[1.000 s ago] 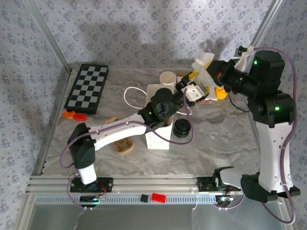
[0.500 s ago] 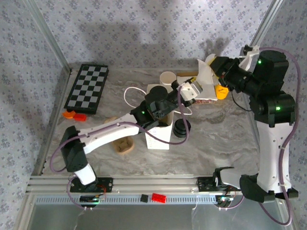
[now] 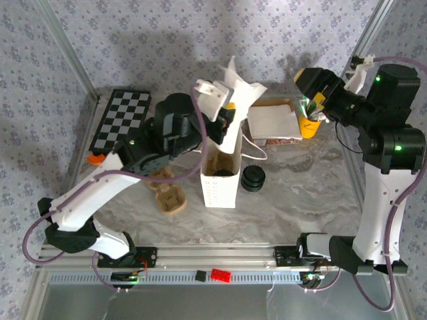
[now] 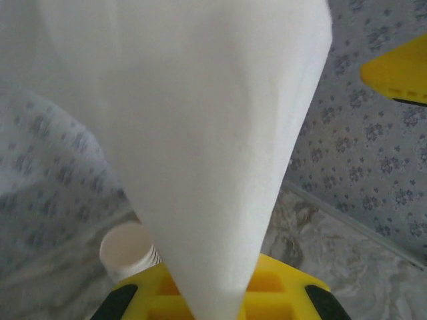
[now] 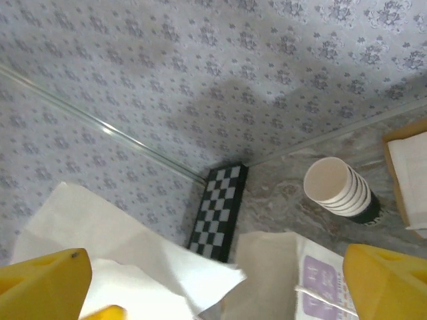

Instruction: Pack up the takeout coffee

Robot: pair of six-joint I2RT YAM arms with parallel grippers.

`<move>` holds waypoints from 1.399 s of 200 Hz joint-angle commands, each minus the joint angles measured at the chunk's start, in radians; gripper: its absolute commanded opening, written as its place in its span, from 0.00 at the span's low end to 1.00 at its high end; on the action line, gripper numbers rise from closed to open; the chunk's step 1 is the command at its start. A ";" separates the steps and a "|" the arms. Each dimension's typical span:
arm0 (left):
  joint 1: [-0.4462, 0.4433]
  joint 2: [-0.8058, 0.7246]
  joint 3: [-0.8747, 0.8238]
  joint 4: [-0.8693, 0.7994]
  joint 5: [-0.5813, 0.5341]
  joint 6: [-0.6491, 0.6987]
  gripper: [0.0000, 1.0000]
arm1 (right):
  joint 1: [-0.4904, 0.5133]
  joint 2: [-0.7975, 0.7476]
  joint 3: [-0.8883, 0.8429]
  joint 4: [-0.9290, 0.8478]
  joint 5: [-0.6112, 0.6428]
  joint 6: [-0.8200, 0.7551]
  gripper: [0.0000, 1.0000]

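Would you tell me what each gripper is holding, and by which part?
The left gripper is shut on a loose white paper sheet, pinching the paper where it is bunched together. The right gripper stands open, holding nothing.

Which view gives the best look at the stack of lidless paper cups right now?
Right wrist: the stack of cups is whole and sharp, from the open mouth down its nested rims to the dark base. Left wrist catches the top cup's mouth, blurred, low beside the white paper sheet.
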 commanded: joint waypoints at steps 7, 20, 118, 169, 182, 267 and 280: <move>0.008 0.016 0.132 -0.439 -0.089 -0.284 0.00 | 0.019 -0.031 -0.111 -0.035 -0.040 -0.090 1.00; 0.009 0.033 0.166 -0.503 -0.094 -0.344 0.00 | 0.043 -0.053 -0.169 -0.033 -0.009 -0.118 1.00; 0.041 0.328 0.392 -0.730 -0.126 -0.442 0.00 | 0.099 -0.143 -0.510 0.062 0.028 -0.119 1.00; 0.054 0.392 0.354 -0.734 -0.124 -0.457 0.00 | 0.097 -0.150 -0.554 0.100 0.013 -0.102 1.00; 0.068 0.404 0.343 -0.738 -0.096 -0.465 0.01 | 0.097 -0.151 -0.555 0.107 0.009 -0.099 1.00; 0.069 0.402 0.374 -0.725 -0.061 -0.427 0.39 | 0.090 -0.149 -0.561 0.123 0.009 -0.093 1.00; 0.071 0.413 0.381 -0.723 -0.071 -0.423 0.40 | 0.089 -0.146 -0.563 0.131 0.009 -0.094 1.00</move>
